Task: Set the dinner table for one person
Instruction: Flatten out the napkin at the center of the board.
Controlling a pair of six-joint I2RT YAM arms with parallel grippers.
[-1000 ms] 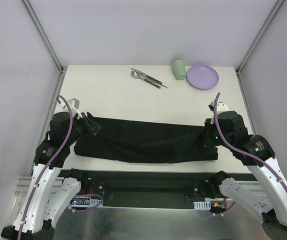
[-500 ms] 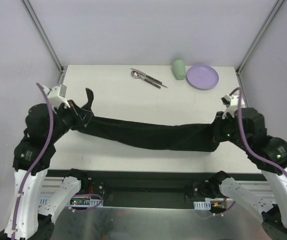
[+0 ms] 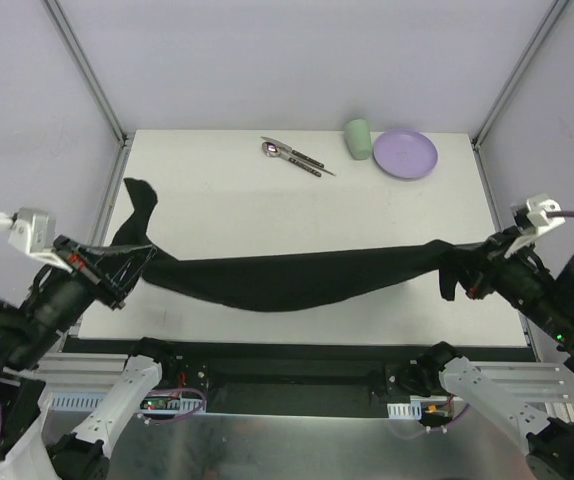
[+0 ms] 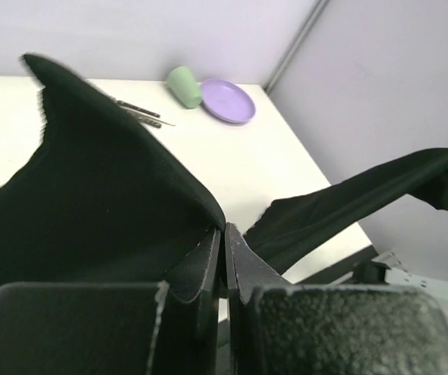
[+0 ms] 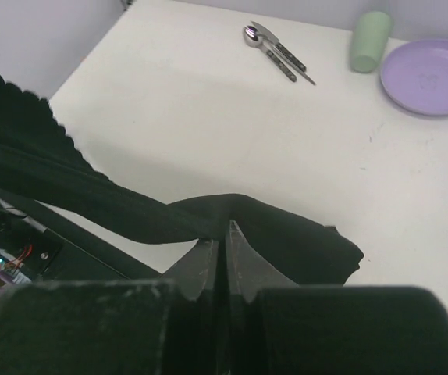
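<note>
**While both tools pinch its ends, black cloth mat (image 3: 287, 282) hangs stretched over the near bench (image 3: 267, 210)**

Item: black cloth mat, one piece, soft and limp.

Condition now: drawn out into a long sagging band from left to right. It is narrow at the right end and broader at the left, where a loose corner stands up toward the far side. Whether the low middle brushes the bench cannot be told.

Holders: left tool (image 3: 139, 258), fingers pressed together on the mat's left edge, as the left wrist view confirms. Right tool (image 3: 470, 282), fingers likewise pressed together on a bunched fold at the right end, as the right wrist view confirms.

Change recorded: a second ago the mat hung in a thick folded strip over the near part of the bench, with both tools lower at its ends. Since then the arms have risen and swung a little outward, taking the mat up with them and pulling the slack out of it.

Bearing on the task: judged to be the shake-out before laying the mat flat as the base of the setting. The folds are not yet fully open, so a further spread or a lowering is likely needed.

Other stock, unmoved at the far edge of the bench: purple plate (image 3: 404, 153), green cup (image 3: 357, 138) lying on its side just beside the plate, and cutlery (image 3: 292, 155) a little to the left. None is placed yet.
</note>
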